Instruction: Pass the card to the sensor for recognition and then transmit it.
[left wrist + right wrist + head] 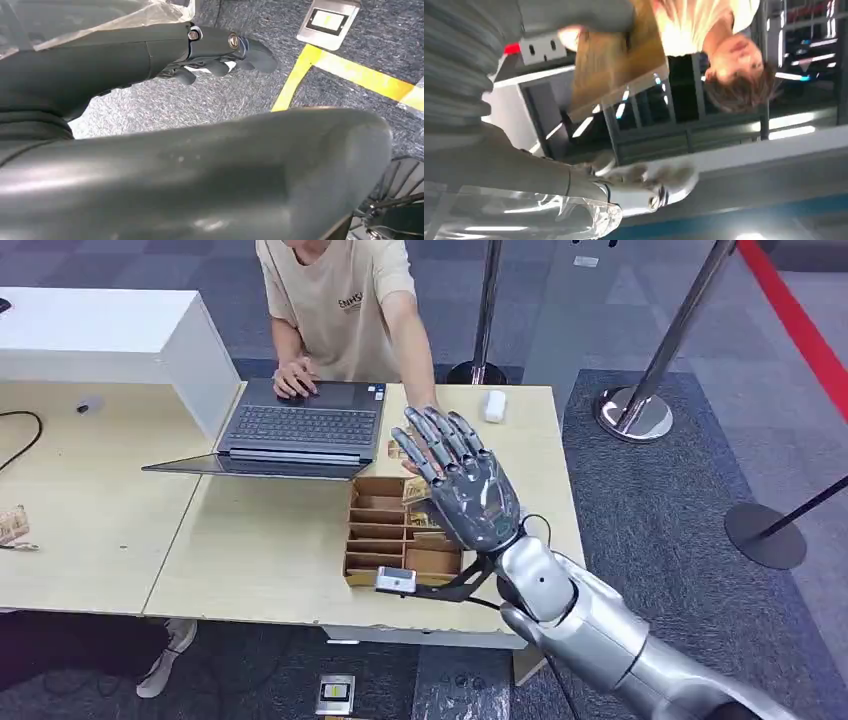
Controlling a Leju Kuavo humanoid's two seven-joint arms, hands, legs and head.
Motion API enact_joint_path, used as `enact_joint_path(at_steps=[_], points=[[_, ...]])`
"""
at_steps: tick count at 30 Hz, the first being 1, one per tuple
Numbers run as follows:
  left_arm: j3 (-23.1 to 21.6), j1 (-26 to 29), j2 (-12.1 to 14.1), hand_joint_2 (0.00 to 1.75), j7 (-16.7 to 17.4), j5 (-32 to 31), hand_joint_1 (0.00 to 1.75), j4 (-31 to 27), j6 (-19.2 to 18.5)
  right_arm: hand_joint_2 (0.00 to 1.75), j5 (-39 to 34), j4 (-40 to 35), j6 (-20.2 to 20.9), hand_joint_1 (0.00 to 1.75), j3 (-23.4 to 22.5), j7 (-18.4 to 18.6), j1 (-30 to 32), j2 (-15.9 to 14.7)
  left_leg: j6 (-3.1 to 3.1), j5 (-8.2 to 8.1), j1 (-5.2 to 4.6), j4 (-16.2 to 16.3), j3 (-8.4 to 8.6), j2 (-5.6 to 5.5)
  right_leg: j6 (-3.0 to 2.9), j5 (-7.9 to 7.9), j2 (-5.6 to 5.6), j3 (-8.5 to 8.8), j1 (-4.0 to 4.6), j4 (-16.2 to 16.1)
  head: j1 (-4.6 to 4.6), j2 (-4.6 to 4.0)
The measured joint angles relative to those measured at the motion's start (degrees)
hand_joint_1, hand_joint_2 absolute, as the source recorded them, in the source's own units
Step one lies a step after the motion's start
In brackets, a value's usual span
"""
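Fingers spread and pointing up, the right hand (462,485) hangs palm-away above the far side of the wooden organizer (385,535) on the tabletop (250,550), with a card at its thumb. A person's hand (412,455) reaches in from across the tabletop, right behind the robot's fingers, so this looks like the handover moment. A brown-yellow card is plainly visible between them, and pale slips lie in the organizer's compartments. A small white device (494,405), possibly the sensor, rests near the far edge, beside the laptop (300,425). The left hand (220,55) hangs low over the carpet, fingers loosely curled on nothing. For a clean pass, the right hand should hold steady and release only once the person's grip is sure.
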Motion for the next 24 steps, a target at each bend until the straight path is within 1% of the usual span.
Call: enact_joint_path(at_steps=[11,20,22,24], points=[[-0.1,-0.2,0.0,0.00,-0.4,-0.5,0.00,0.0,0.0,1.75,-4.3,1.3,0.3,1.75,3.0,-0.7,-0.2,-0.6,0.00,0.00,0.00,0.0,0.00,0.00,0.00,0.00,0.00,0.00,0.00,0.0,0.02,0.00],[-1.0,-0.3,0.0,0.00,-0.4,-0.9,0.00,0.0,0.0,1.75,-6.2,1.8,-0.1,1.75,4.0,-0.7,-0.4,-0.8,0.00,0.00,0.00,0.0,0.00,0.00,0.00,0.00,0.00,0.00,0.00,0.0,0.00,0.00],[-1.2,-0.4,0.0,0.00,-0.5,-0.9,0.00,0.0,-0.1,1.75,-10.9,1.8,-2.2,1.75,3.8,-0.2,-0.2,-0.6,0.00,0.00,0.00,0.0,0.00,0.00,0.00,0.00,0.00,0.00,0.00,0.0,0.02,0.00],[-1.3,-0.4,0.0,0.00,-0.5,-0.9,0.00,0.0,-0.1,1.75,-18.1,1.8,-5.1,1.75,3.0,-0.5,0.3,-0.2,0.00,0.00,0.00,0.0,0.01,0.00,0.00,0.00,0.00,0.00,0.00,0.0,0.00,0.00]])
